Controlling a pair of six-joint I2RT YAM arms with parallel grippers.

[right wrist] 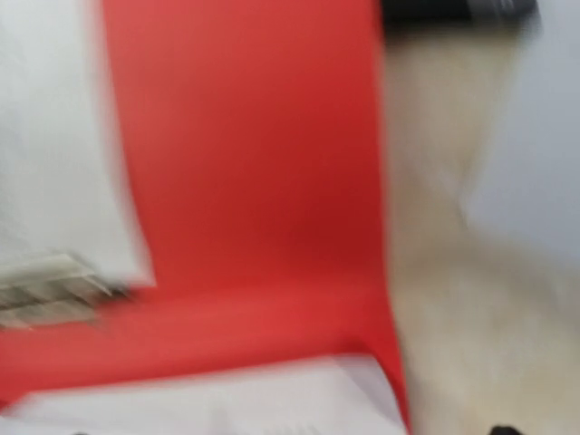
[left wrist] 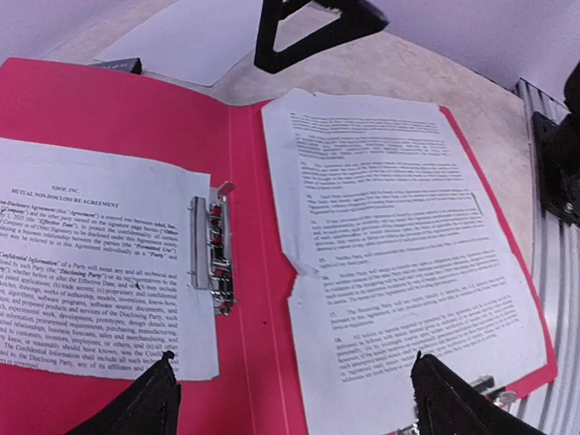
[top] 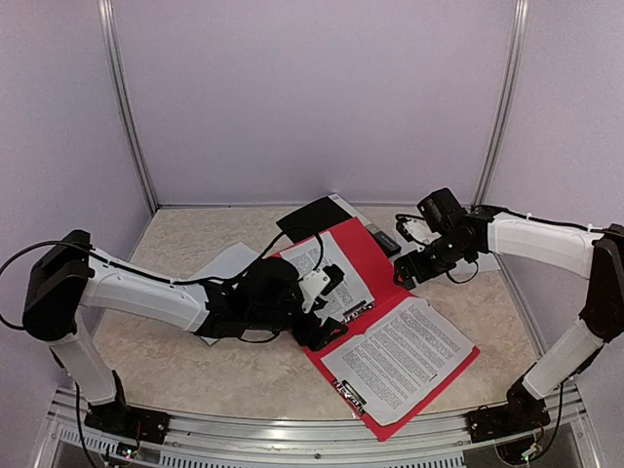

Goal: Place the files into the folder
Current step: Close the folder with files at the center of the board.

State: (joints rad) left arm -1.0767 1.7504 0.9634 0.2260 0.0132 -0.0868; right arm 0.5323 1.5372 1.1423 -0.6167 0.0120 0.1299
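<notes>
Speckled beige tabletop (top: 175, 361) under lilac walls, and on it the red folder (top: 366, 249) lies open, running from the middle toward the near right corner. As I judge it, the step in hand is letting go of a page laid inside. Doing that well means rising straight up, so no fingertip drags the paper off the cover, and only then turning to what lies outside.

My left pincer (left wrist: 292, 367) hangs over the folder's spine with its jaws spread wide and nothing between them; it touches no paper that I can see. Just beneath, on the near half, lies a printed sheet (left wrist: 399, 245), its spine-side edge creased and notched. On the far half a second printed sheet (left wrist: 91, 263) sits against the metal clip (left wrist: 213, 258).

My right pincer (top: 417, 263) hovers over the folder's far right edge. Its own view is a blur, so I cannot tell how wide it stands; nothing shows in it. Past the folder's left edge a blank sheet (top: 226, 261) lies on the tabletop, not yet filed.
</notes>
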